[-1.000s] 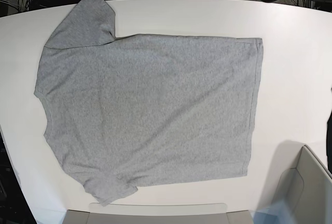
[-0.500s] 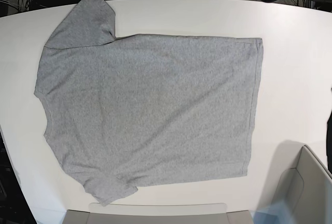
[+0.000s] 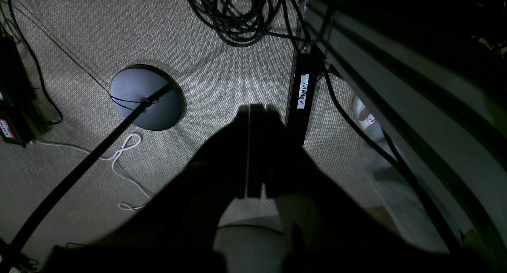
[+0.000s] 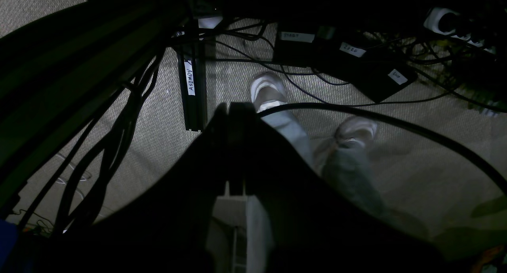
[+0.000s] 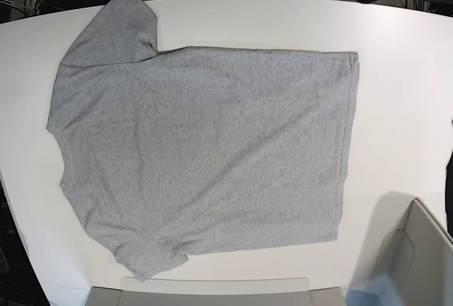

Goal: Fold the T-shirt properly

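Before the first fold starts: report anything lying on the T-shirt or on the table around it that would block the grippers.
Nothing visible does. The T-shirt lies flat and bare on the white table, plain side up. Both grippers, left gripper and right gripper, are shut and parked below table level, facing the floor.

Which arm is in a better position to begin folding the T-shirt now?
Neither clearly. The T-shirt lies flat and untouched on the table. The left gripper and right gripper are both shut, pointing at the floor.
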